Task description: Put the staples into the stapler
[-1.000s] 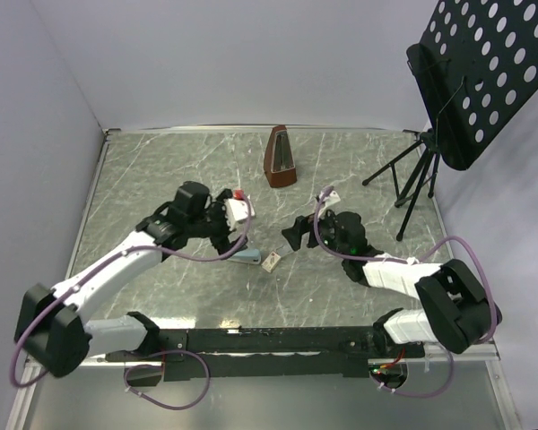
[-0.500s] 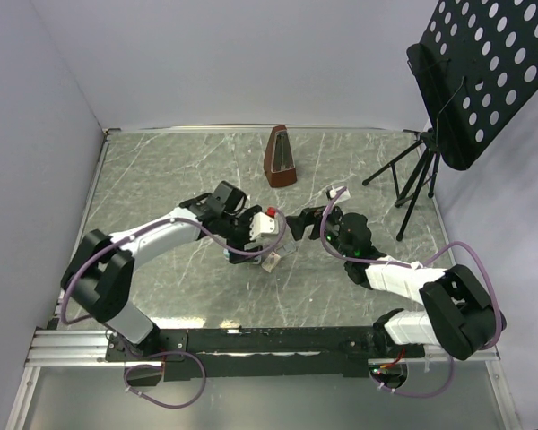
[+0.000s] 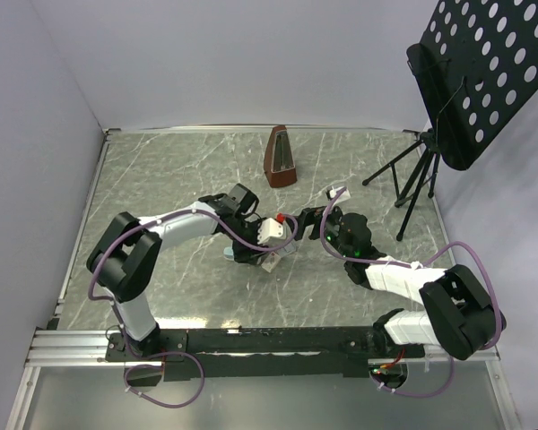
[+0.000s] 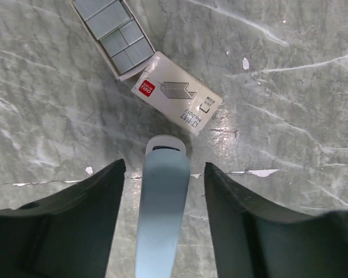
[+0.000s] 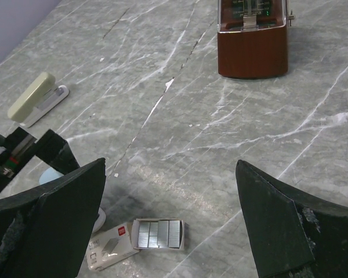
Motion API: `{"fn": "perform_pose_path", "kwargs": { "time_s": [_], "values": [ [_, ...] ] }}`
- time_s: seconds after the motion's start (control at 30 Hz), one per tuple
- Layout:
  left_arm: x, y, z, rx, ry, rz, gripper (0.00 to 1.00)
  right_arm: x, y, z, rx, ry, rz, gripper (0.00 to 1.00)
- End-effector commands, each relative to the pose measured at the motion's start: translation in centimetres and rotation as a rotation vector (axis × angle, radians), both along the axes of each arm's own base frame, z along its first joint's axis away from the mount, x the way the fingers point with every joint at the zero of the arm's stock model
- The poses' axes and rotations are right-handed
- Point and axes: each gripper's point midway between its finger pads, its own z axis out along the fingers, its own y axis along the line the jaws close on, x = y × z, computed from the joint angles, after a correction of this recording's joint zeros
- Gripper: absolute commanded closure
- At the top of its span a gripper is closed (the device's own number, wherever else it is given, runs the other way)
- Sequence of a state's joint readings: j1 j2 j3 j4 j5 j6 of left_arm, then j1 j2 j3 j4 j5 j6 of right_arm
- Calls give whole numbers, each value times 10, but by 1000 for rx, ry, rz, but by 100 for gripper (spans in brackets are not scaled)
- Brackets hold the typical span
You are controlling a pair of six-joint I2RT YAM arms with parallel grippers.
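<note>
The left gripper (image 4: 163,169) is now brought astride the stapler (image 4: 161,214), jaws narrowed but unclamped: a grasp is expected. The staples (image 4: 177,92) are seen at its twelve o'clock. The right gripper (image 5: 169,168) is held wide apart.

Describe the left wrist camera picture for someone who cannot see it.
A pale blue stapler lies on a grey marble table between the open black fingers of the left hand, untouched. Past its tip sit a small staple box with a red logo and a tray of grey staples.
</note>
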State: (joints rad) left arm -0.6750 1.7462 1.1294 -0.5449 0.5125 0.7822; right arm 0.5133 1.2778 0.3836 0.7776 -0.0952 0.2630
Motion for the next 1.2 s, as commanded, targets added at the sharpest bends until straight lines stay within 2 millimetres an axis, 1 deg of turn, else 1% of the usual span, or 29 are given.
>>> {"fn": "perform_pose_path", "kwargs": {
  "time_s": [0.0, 0.03, 0.07, 0.13, 0.17, 0.23, 0.27, 0.3, 0.33, 0.4, 0.5, 0.53, 0.57, 0.6, 0.63, 0.67, 0.7, 0.73, 0.77, 0.8, 0.83, 0.87, 0.9, 0.93, 1.0, 1.03, 1.1, 1.13, 1.17],
  "values": [
    [-2, -11, 4, -17, 10, -46, 41, 3, 2, 18, 21, -59, 9, 0],
    [-1, -11, 4, -16, 12, -45, 44, 3, 3, 18, 19, -59, 10, 0],
    [-1, -12, 3, -15, 14, -44, 50, 3, 3, 18, 21, -58, 11, 0],
    [-2, -11, 4, -10, 19, -45, 57, 3, 3, 18, 20, -60, 13, 0],
    [0, -12, 6, -11, 13, -45, 63, 3, 3, 17, 19, -57, 13, 0],
    [0, -11, 8, -8, 10, -42, 71, 3, 4, 17, 19, -56, 20, 0],
    [0, -9, 12, -6, -1, -39, 79, 2, 6, 17, 21, -54, 26, 0],
    [0, -8, 14, -6, -7, -36, 83, 2, 7, 18, 23, -53, 34, 0],
    [0, -7, 17, -6, -7, -27, 92, 1, 8, 17, 23, -49, 38, 0],
    [2, -5, 30, -23, -41, -10, 97, -1, 12, 21, 36, -48, 63, 0],
    [10, -5, 56, -81, -96, 79, 98, -4, 18, 26, 57, -32, 102, 0],
    [9, -3, 69, -110, -122, 107, 99, -8, 23, 27, 66, -24, 129, 0],
    [18, -10, 82, -169, -170, 135, 99, -10, 25, 28, 85, -6, 136, 0],
    [19, -10, 90, -200, -171, 190, 99, -11, 25, 33, 104, -6, 144, 0],
    [15, -8, 101, -248, -197, 214, 99, -16, 30, 36, 125, 0, 174, 0],
    [21, -14, 116, -321, -244, 233, 99, -18, 32, 41, 156, 5, 191, 0],
    [20, -15, 125, -372, -244, 272, 99, -21, 34, 43, 171, 7, 207, 0],
    [14, -11, 132, -416, -257, 298, 99, -24, 37, 48, 190, 7, 225, 0],
    [14, -11, 138, -457, -268, 318, 99, -30, 41, 51, 218, 20, 261, 0],
    [20, -17, 159, -557, -300, 357, 99, -33, 43, 57, 238, 7, 280, 1],
    [16, -10, 159, -586, -313, 389, 99, -36, 46, 60, 253, 8, 302, 1],
    [16, -10, 165, -622, -326, 400, 99, -42, 50, 62, 278, 23, 335, 1],
    [17, -12, 177, -686, -343, 415, 99, -45, 52, 68, 300, 6, 358, 2],
    [14, -8, 174, -702, -345, 430, 99, -47, 54, 72, 315, 0, 374, 3],
    [12, -8, 178, -742, -335, 449, 99, -56, 59, 74, 337, 13, 430, 5],
    [11, -8, 181, -768, -340, 446, 99, -57, 61, 80, 346, -7, 449, 5],
    [7, -10, 181, -796, -322, 443, 99, -60, 65, 78, 360, 11, 473, 7],
    [5, -12, 189, -829, -332, 429, 99, -61, 66, 80, 375, 14, 483, 7],
    [3, -13, 191, -845, -323, 427, 99, -61, 67, 77, 379, 24, 486, 10]
  ]
}}
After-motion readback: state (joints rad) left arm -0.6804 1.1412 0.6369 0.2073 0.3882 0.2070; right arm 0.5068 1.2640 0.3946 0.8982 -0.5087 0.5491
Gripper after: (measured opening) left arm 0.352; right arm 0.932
